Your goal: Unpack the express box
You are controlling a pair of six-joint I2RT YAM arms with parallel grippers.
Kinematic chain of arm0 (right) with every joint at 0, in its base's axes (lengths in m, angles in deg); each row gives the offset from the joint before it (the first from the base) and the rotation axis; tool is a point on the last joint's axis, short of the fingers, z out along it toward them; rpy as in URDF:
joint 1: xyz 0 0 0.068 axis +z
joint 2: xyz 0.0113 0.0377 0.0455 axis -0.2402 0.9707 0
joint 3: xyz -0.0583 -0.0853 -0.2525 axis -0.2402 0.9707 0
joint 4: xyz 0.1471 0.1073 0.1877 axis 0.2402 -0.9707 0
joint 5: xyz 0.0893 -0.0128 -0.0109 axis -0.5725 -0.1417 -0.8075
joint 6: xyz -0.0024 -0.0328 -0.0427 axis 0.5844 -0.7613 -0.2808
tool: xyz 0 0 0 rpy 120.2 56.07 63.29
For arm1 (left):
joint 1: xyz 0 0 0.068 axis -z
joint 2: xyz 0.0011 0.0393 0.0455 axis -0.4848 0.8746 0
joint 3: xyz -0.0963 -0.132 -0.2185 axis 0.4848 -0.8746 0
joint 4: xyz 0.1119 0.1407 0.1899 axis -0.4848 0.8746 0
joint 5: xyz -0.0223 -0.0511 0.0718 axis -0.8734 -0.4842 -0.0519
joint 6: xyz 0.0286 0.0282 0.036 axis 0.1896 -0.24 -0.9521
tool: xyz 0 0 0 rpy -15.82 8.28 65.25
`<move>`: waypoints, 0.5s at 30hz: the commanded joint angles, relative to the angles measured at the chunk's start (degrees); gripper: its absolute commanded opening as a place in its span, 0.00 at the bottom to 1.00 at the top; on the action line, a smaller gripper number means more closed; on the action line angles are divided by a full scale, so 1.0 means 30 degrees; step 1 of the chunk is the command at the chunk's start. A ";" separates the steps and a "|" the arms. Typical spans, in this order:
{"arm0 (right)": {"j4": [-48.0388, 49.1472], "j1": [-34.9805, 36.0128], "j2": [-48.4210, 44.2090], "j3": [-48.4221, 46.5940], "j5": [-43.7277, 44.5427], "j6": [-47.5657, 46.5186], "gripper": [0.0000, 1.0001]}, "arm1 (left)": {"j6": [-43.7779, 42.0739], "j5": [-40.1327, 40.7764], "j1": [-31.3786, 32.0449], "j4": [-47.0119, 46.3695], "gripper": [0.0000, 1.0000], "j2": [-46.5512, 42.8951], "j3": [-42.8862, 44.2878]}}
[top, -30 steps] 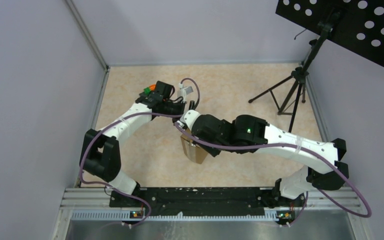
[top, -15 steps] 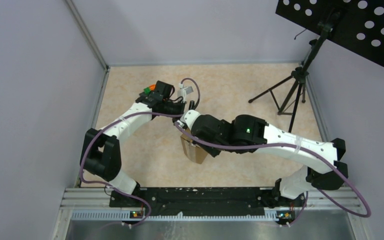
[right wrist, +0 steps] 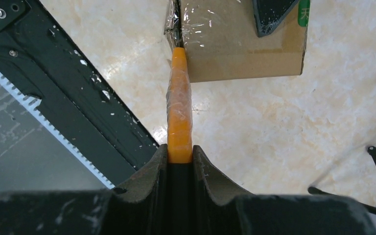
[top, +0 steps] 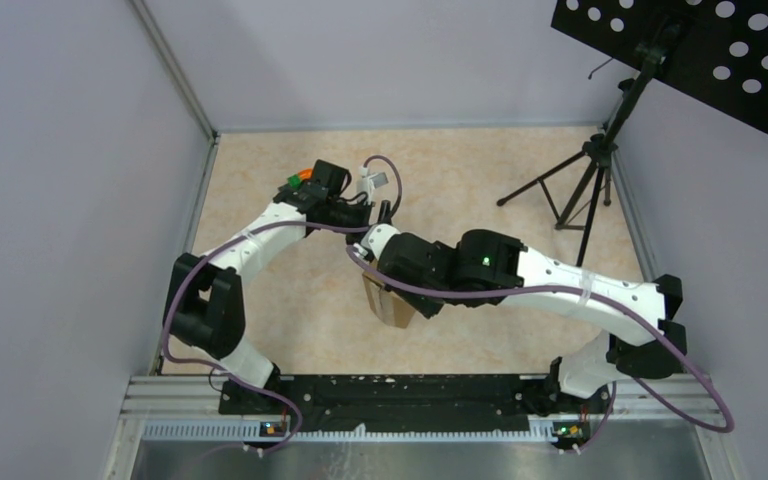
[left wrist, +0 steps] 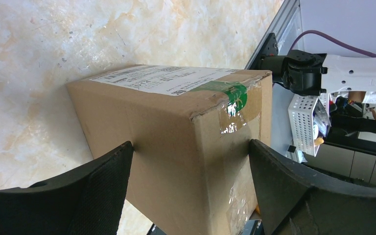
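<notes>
Two small shifts vs 1 s back: the R arm's elbow and forearm have slid a bit left in the top view, and the L elbow has nudged slightly. The box (top: pixel 392 308) sits where it was, mid on the bench (top: pixel 290 300), under the R wrist.

L hand (left wrist: pixel 190 146) is spread wide and clamped across the box, one finger per side. R hand (right wrist: pixel 180 149) is pinched tight on an orange tool (right wrist: pixel 179 107), whose tip meets the box's taped corner seam.

Hard to see: from above, the R wrist covers most of the box and both hands, so I can't read either grip there. The tool tip vanishes at the clear tape (right wrist: pixel 210 24); can't tell if it's under it. The box's far part is cut off in the R wrist view, its lower end in the L wrist view. Label (left wrist: pixel 161 79) text is too small to read.
</notes>
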 commanded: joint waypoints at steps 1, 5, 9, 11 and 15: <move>-0.1952 0.0124 0.0445 0.0007 0.0029 0.0579 0.00 | -0.0982 0.1545 -0.0170 0.0123 0.88 0.0682 0.0285; -0.2353 0.0143 0.0450 -0.1625 0.1069 0.0796 0.00 | -0.1139 0.1657 -0.0223 0.0235 0.88 0.0657 0.0294; -0.2503 0.0132 0.0363 -0.2850 0.1749 0.0862 0.00 | -0.1171 0.1647 -0.0285 0.0230 0.88 0.0682 0.0286; -0.2580 0.0124 0.0304 -0.3256 0.1855 0.0868 0.00 | -0.1198 0.1625 -0.0312 0.0217 0.88 0.0678 0.0282; -0.2703 0.0140 0.0274 -0.3294 0.1690 0.0961 0.00 | -0.1200 0.1614 -0.0384 0.0220 0.88 0.0663 0.0255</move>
